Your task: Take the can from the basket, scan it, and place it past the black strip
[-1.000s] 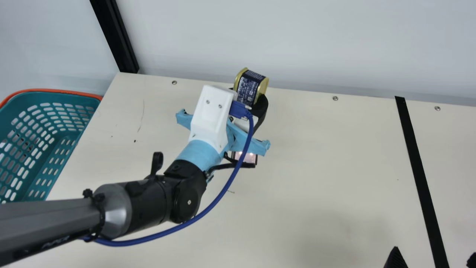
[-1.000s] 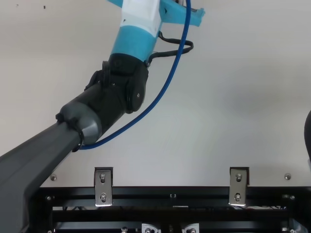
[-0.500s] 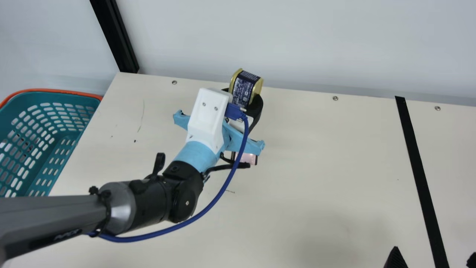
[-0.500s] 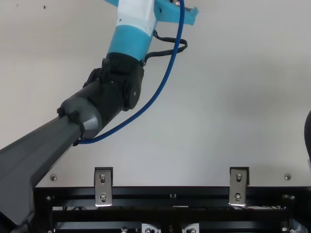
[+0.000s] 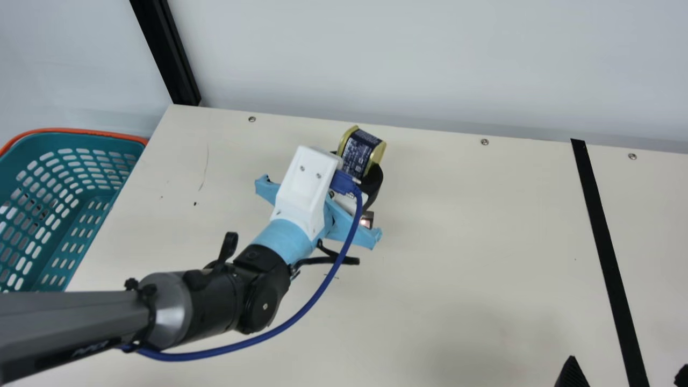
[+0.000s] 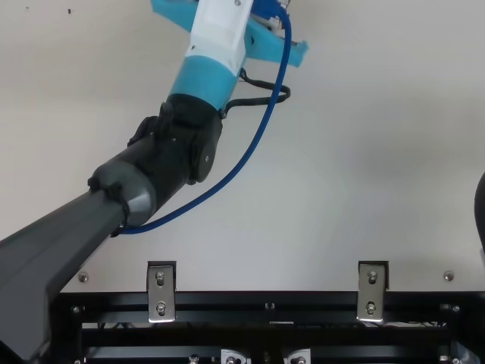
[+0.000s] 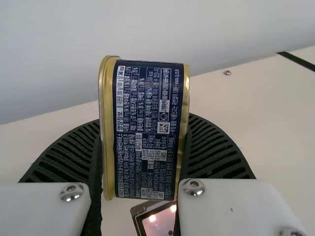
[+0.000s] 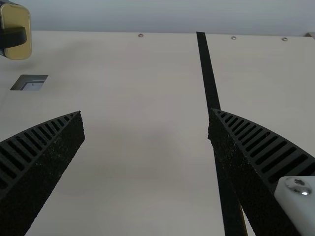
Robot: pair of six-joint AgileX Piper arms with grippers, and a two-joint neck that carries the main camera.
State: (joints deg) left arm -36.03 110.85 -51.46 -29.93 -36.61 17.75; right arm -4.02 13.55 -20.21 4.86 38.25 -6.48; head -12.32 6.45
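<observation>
- The can (image 5: 359, 153) is held in the air above the worktop (image 5: 457, 215), near the lit scanner (image 5: 367, 220), by the left tool (image 7: 142, 120), whose ribbed fingers are clamped on its two gold-rimmed ends.
- By that end-to-end grip the dark printed sides are left uncovered, presumably so that a code can be read; whether one has been read cannot be told.
- One printed side is turned to the left wrist camera; the opposite side may be meant for the scanner, and scanning is judged to be the step in hand.
- The scanner appears to be set into the worktop, an arrangement by which items can be shown from above.
- The basket (image 5: 86, 129) is placed beside the worktop's edge, on the left arm's side, probably for easy picking.
- The right tool (image 8: 145, 115) is held apart, the black strip (image 5: 602, 226) framed between its fingers; no grip seems to be needed from it.
- Past that strip, the can is to be set down; a firm hold will be required, as its smooth rims could be slipped from.
</observation>
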